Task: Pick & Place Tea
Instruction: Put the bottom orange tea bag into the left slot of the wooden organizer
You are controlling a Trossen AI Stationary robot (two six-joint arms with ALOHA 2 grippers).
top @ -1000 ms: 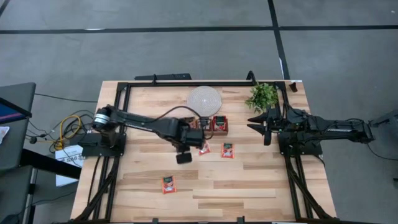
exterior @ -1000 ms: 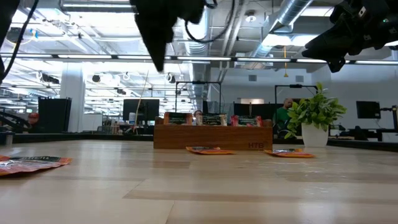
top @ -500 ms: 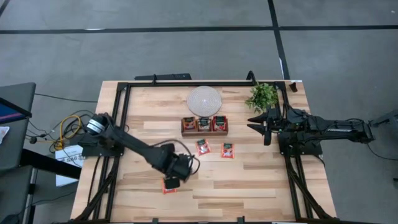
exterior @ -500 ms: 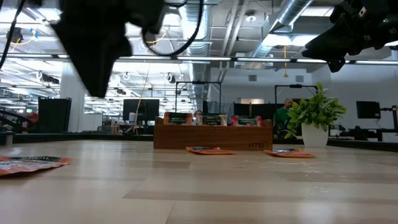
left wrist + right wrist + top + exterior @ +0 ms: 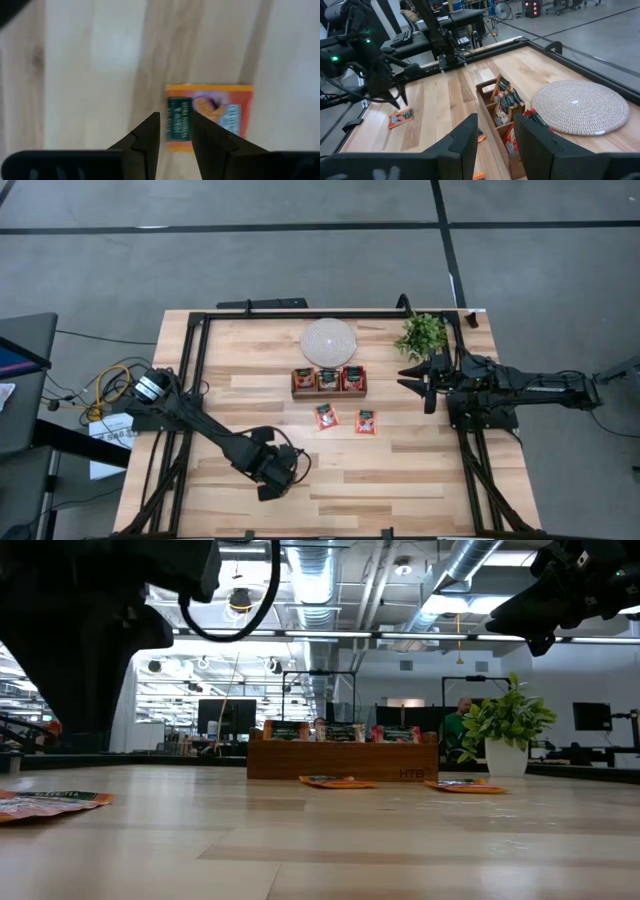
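Left wrist view — a flat red-orange tea sachet [image 5: 209, 116] is shown beneath the released left hand [image 5: 175, 131] — hidden from above.

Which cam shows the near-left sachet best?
Left wrist view: the sachet lies in plain sight below the left gripper. The high view hides it under the arm; the low view shows it edge-on; the right wrist view shows it small.
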